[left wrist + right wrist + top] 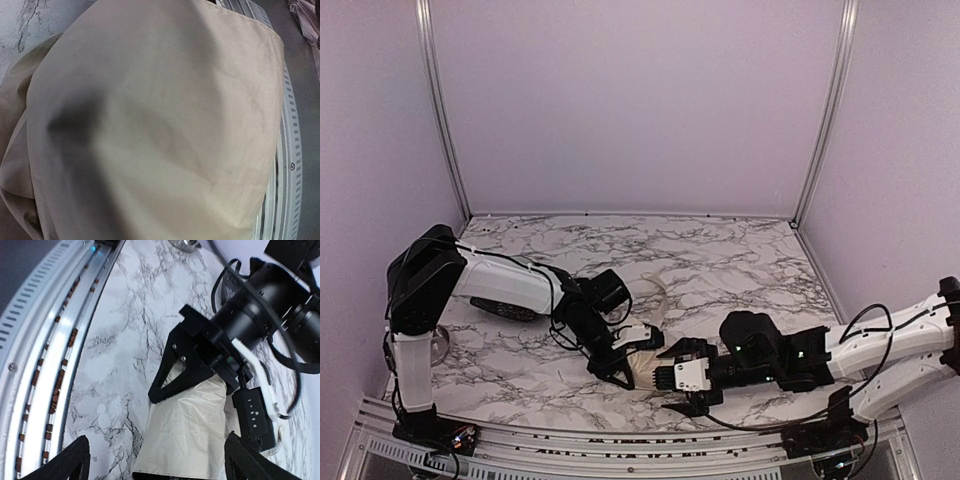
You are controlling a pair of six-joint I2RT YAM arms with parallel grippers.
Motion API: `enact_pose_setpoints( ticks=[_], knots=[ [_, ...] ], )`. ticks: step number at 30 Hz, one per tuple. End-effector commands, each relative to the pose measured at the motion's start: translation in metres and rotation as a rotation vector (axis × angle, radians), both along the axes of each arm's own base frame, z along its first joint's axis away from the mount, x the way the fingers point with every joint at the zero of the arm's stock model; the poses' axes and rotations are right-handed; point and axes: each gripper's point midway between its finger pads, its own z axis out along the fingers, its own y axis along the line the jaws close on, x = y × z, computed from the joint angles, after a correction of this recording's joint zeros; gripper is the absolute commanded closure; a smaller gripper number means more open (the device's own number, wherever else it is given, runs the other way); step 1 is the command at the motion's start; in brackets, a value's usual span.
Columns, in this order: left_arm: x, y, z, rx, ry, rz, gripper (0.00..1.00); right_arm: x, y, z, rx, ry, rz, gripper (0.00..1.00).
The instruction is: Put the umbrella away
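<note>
Currently the umbrella (645, 368), a folded cream bundle, lies on the marble counter (720, 260) between the two pincers. The left arm stretches out from its base with the elbow bent and the wrist dipped toward the umbrella. The left pincer (620, 362) is clenched on the fabric at the umbrella's left end. The right arm lies low and nearly level, reaching in from the umbrella's right. The right pincer (672, 378) is released, its fingers (75, 457) spread wide to either side of the umbrella's other end.

White marble-patterned table (720, 260), perforated metal rail (570, 450) along near edge, lilac walls (640, 100)
</note>
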Motion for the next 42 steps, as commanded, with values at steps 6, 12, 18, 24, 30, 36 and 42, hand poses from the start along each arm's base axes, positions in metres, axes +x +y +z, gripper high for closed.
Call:
enact_pose_setpoints(
  ticks=[6,12,18,24,30,36,42],
  knots=[
    [-0.046,0.061,-0.044,0.319,0.233,-0.009,0.73,0.066,0.014,-0.058,-0.298,-0.292,-0.169,0.04],
    [-0.047,0.059,-0.041,0.301,0.242,-0.041,0.68,0.067,0.019,-0.085,-0.375,-0.202,-0.162,0.35],
    [0.008,0.028,-0.007,0.102,0.009,0.111,0.02,0.053,0.016,-0.095,-0.4,-0.086,-0.14,0.66],
    [0.056,0.021,0.071,-0.282,-0.427,0.292,0.01,0.039,0.007,-0.102,-0.45,0.131,-0.133,0.76],
    [0.022,0.048,0.1,-0.417,-0.758,0.207,0.01,0.024,0.006,-0.102,-0.484,0.517,-0.097,0.78],
    [-0.004,0.037,0.087,-0.342,-0.964,0.053,0.1,0.015,0.007,-0.109,-0.497,0.978,-0.098,0.8],
    [0.001,0.028,0.053,-0.207,-0.99,-0.022,0.18,0.018,0.011,-0.12,-0.486,1.162,-0.113,0.83]
  ],
)
